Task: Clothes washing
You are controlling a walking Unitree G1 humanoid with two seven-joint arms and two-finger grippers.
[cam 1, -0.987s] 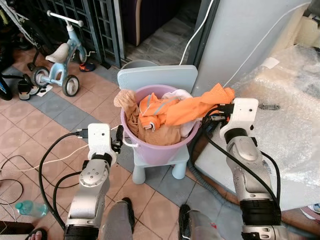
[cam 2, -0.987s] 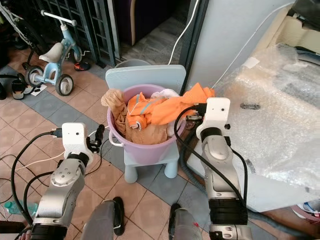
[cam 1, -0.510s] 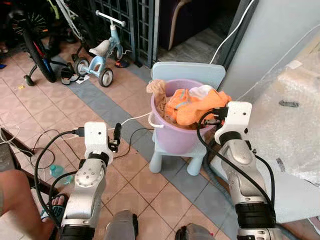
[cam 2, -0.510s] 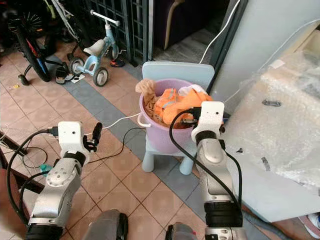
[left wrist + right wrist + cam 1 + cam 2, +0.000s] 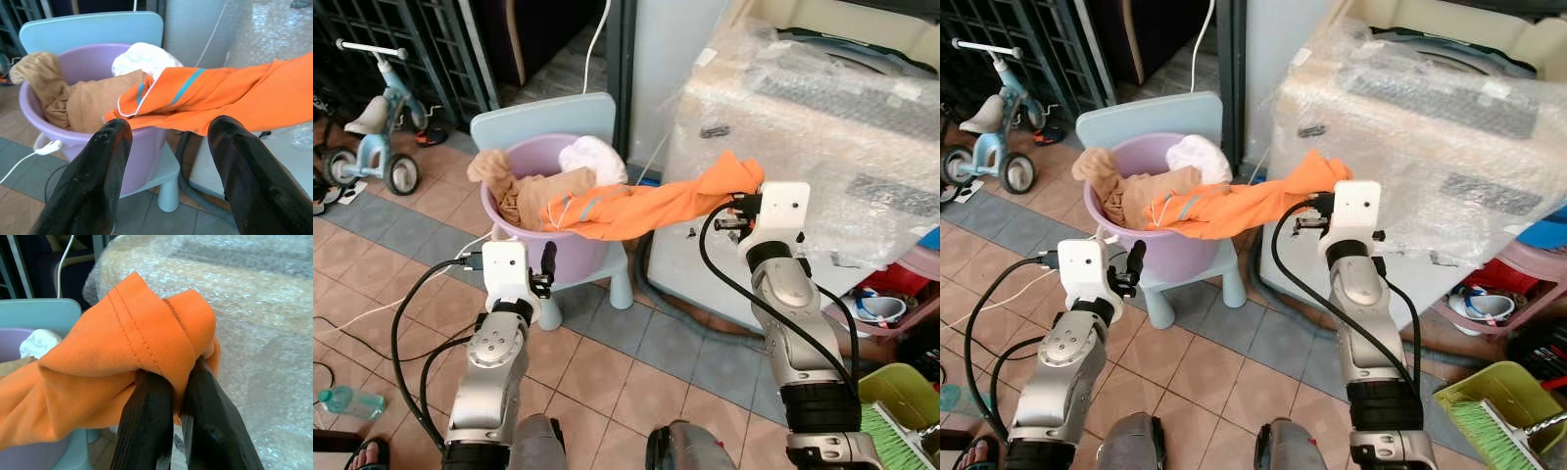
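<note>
The right end effector (image 5: 171, 396) pinches one end of an orange garment (image 5: 646, 204), which stretches from a purple bucket (image 5: 509, 211) on a light blue chair (image 5: 548, 117) toward what looks like a bubble-wrapped washing machine (image 5: 832, 117). The left end effector (image 5: 166, 142), fingers spread, hovers before the bucket.

I stand in a home's tiled utility porch: child's tricycle (image 5: 374, 132) at ten o'clock, bubble-wrapped washing machine (image 5: 822, 127) at two o'clock.
</note>
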